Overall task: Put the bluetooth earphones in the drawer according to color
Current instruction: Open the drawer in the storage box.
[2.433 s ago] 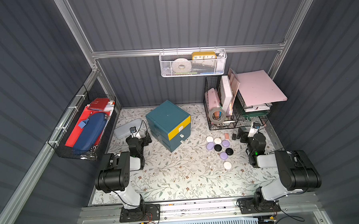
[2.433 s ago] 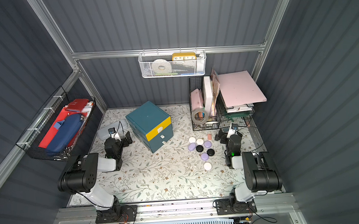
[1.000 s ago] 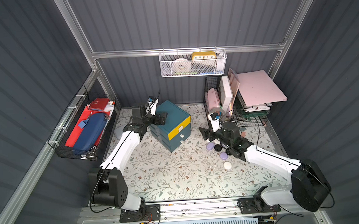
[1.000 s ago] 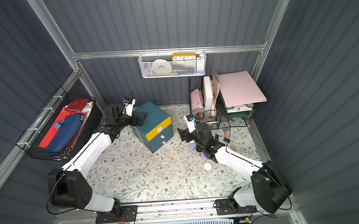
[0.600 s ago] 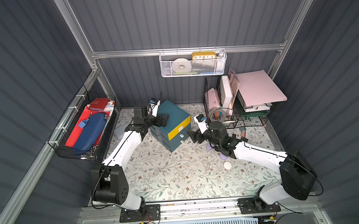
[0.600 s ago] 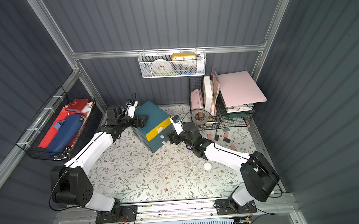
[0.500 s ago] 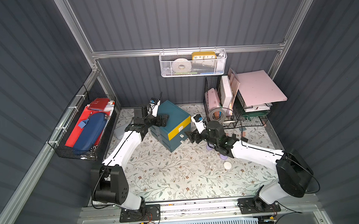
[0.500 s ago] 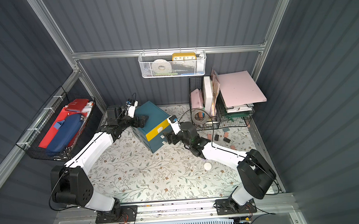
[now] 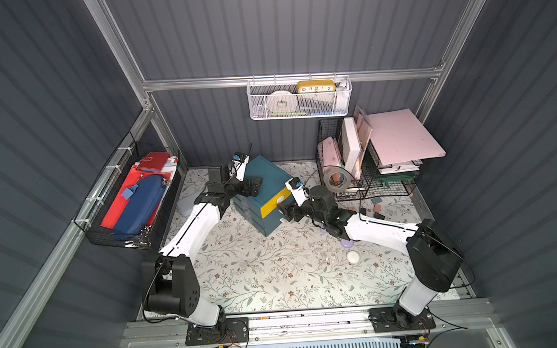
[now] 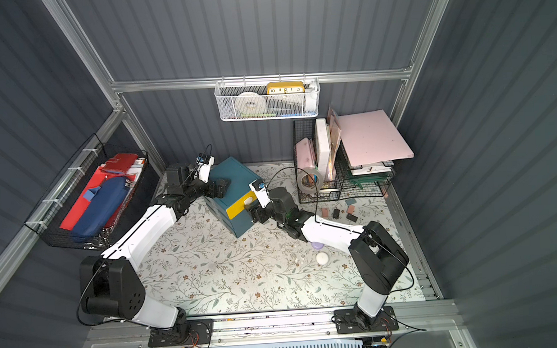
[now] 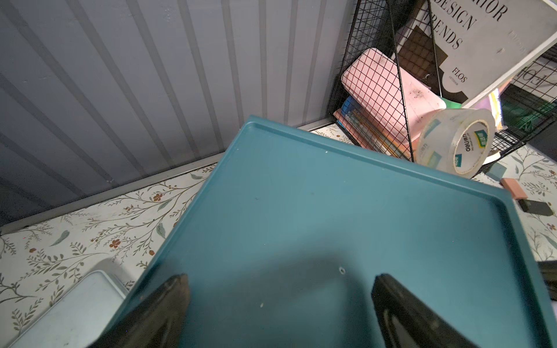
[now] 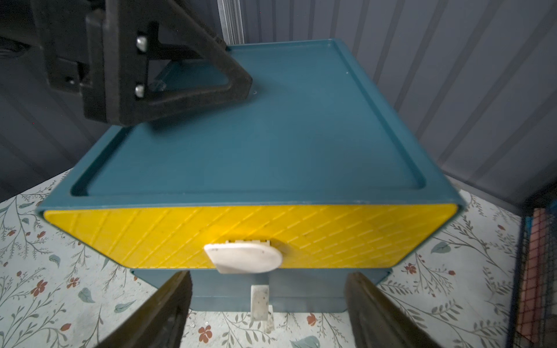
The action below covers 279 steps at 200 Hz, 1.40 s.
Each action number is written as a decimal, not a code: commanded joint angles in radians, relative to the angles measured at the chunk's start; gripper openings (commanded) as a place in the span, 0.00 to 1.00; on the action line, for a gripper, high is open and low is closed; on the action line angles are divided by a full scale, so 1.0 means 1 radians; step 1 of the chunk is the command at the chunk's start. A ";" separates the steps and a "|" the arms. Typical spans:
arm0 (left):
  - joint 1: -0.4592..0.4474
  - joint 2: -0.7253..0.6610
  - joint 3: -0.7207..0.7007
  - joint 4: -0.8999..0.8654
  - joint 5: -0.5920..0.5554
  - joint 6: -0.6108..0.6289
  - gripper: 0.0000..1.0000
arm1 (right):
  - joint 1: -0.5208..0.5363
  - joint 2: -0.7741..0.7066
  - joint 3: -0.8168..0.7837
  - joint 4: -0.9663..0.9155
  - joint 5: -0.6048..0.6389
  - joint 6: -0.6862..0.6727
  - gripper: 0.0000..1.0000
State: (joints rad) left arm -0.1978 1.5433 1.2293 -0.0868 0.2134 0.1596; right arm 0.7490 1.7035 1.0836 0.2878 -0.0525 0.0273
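My left fingers [image 9: 255, 185] are spread and grasp nothing. They lie over the top of the teal drawer cabinet [image 9: 272, 178], toward its back and away from the yellow front. I cannot tell whether they touch it or sit just above it. I judge they are there to pin the light cabinet so it will not slide when a drawer is pulled.

The cabinet stands near the back edge of the bench [image 9: 259, 279]. My right fingers [image 9: 285, 210] are also released and empty. One sits to each side of the white handle [image 12: 244, 257] on the yellow top drawer [image 12: 168, 235], lined up to close on it. That drawer is shut.

The earphones wait toward the bench's right edge, mostly hidden beneath my right arm. A white earphone case [image 9: 352, 256] and a lilac earphone case [image 9: 347, 242] show.
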 commanded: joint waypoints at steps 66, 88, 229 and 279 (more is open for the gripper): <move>-0.007 0.017 -0.030 -0.045 0.010 0.012 0.99 | 0.014 0.054 0.053 0.068 0.014 0.017 0.75; -0.006 0.017 -0.030 -0.047 0.012 0.012 0.99 | 0.015 0.053 0.050 0.076 0.014 0.019 0.70; -0.009 0.024 -0.037 -0.051 0.007 0.017 1.00 | 0.013 0.051 0.057 0.025 -0.001 0.011 0.29; -0.009 0.028 -0.035 -0.051 0.009 0.016 0.99 | 0.012 0.043 0.058 -0.020 -0.009 0.003 0.00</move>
State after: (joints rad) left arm -0.2035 1.5440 1.2247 -0.0803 0.2134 0.1745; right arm 0.7631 1.7470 1.1225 0.3168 -0.0528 0.0113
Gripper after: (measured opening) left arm 0.995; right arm 0.392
